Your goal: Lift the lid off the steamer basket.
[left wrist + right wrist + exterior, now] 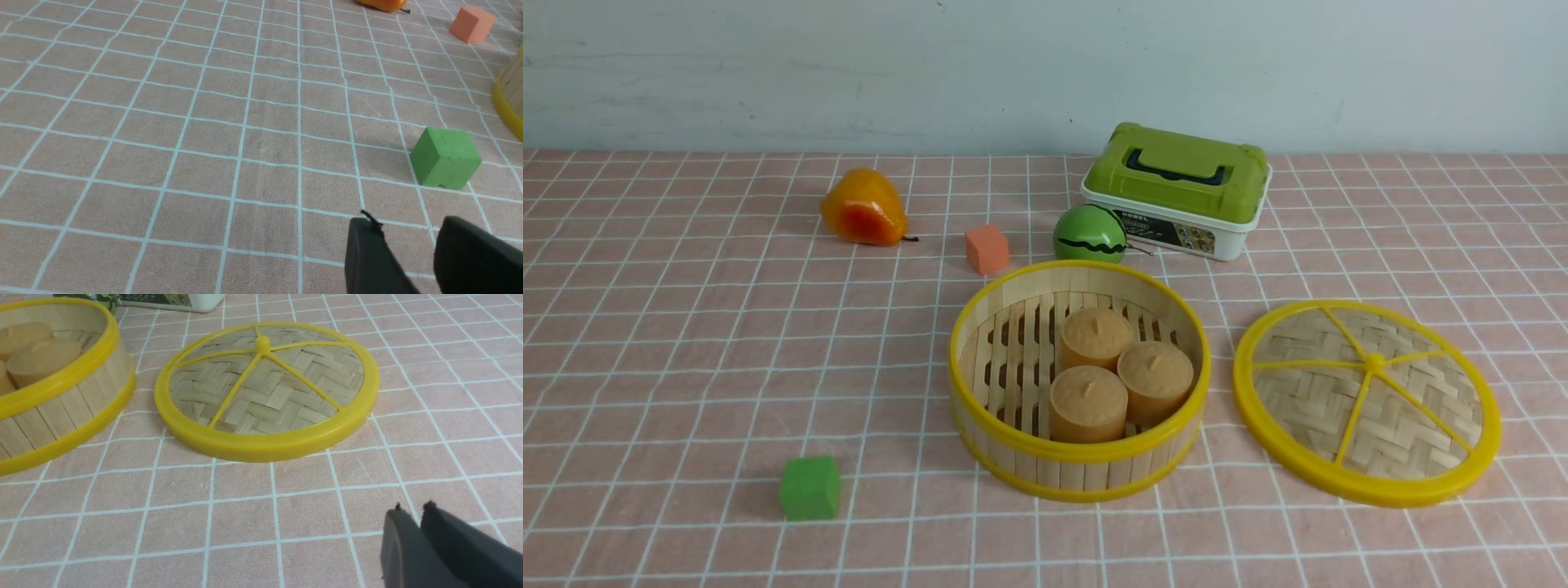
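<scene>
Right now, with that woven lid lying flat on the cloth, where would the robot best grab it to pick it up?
Probably the small central knob of the lid, from straight above. The lid lies flat with its thick yellow rim on the cloth, leaving no gap for jaws beneath; the knob, where the spokes meet, stands slightly proud. The right gripper, empty and nearly closed, is the nearer one.

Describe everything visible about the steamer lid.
The lid is a flat round disc of woven tan bamboo inside a thick yellow plastic rim, with five yellow spokes meeting at a small central knob. It lies flat on the checked tablecloth, spokes up, to the right of the open steamer basket, close beside it but apart. Neither gripper touches it.
</scene>
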